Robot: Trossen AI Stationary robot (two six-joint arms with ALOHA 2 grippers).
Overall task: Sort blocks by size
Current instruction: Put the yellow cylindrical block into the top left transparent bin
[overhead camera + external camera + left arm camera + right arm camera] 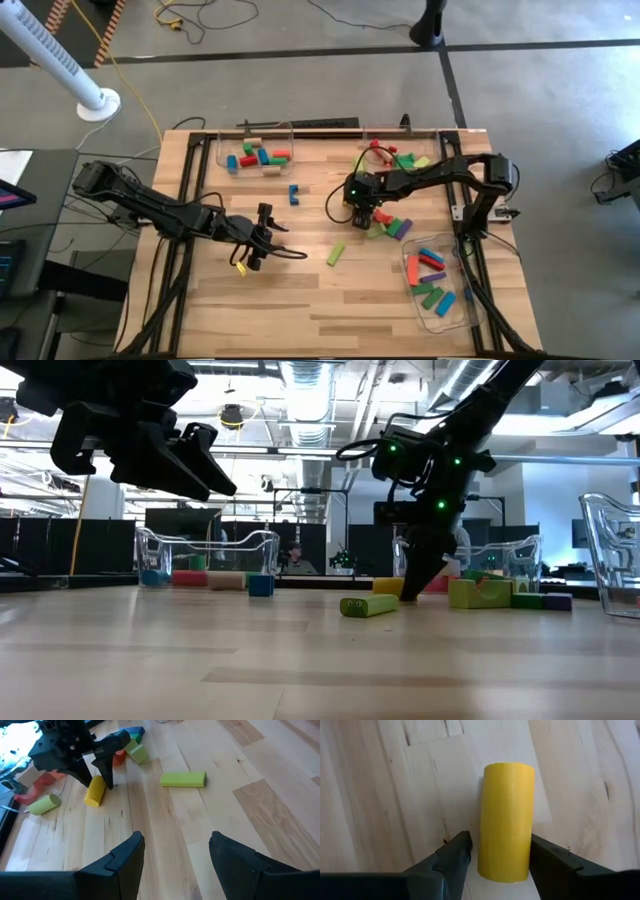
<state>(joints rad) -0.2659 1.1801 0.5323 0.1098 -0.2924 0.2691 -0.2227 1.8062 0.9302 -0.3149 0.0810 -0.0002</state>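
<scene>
A yellow cylinder block lies on its side on the table, also seen in the left wrist view. My right gripper points steeply down over it near mid-table. It is open, with one finger on each side of the cylinder's near end. My left gripper hovers open above bare wood at the left. A green bar lies flat between the two grippers. A blue block lies farther back. Several blocks lie in a cluster just right of my right gripper.
Three clear trays hold blocks: one at the far left, one at the far right, one at the near right. A black frame runs along the table's edges. Bare wood spreads across the near middle.
</scene>
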